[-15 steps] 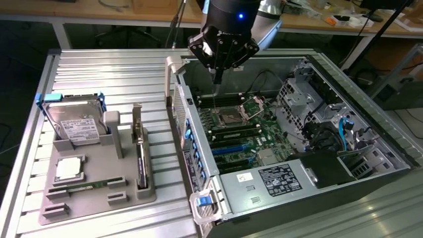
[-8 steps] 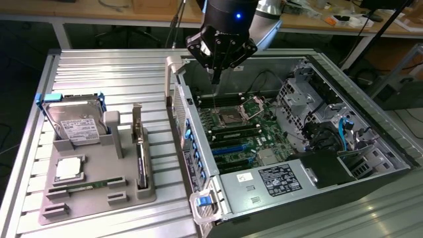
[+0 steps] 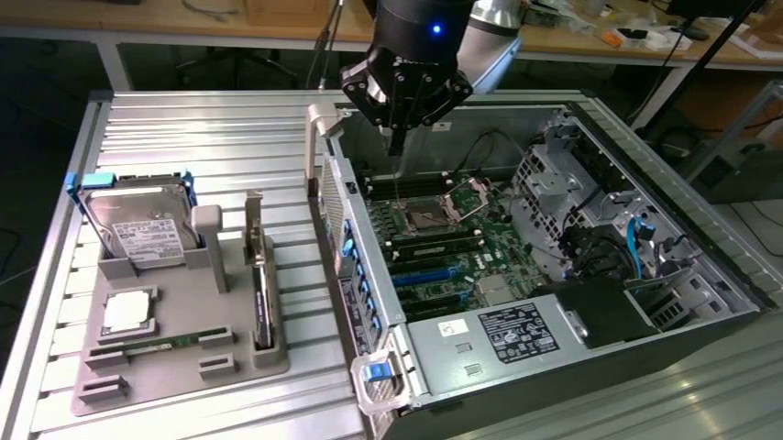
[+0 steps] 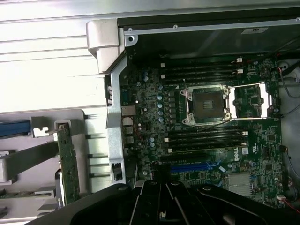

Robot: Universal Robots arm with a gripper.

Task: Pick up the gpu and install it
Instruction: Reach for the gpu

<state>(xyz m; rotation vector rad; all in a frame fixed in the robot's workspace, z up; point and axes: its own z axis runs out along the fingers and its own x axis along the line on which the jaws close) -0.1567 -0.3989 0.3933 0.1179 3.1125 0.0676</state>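
The gpu (image 3: 259, 284) stands on edge in a slot of the grey holder tray (image 3: 183, 371), at the exterior view's left of the open computer case (image 3: 367, 302). In the wrist view the gpu (image 4: 69, 161) shows as a thin green-edged card beside the case wall. My gripper (image 3: 394, 145) hangs over the far end of the case, above the motherboard (image 3: 446, 247), well apart from the gpu. Its fingers are shut together with nothing between them. In the wrist view the gripper (image 4: 164, 199) sits beside the blue expansion slots (image 4: 197, 166).
The tray also holds a silver hard drive (image 3: 135, 229), a square processor (image 3: 128, 312) and a slim memory stick (image 3: 165, 346). Inside the case are the empty processor socket (image 4: 206, 105), black memory slots (image 4: 206, 136), drive cages and cables (image 3: 612, 238). A metal slatted table (image 3: 196, 137) lies beneath.
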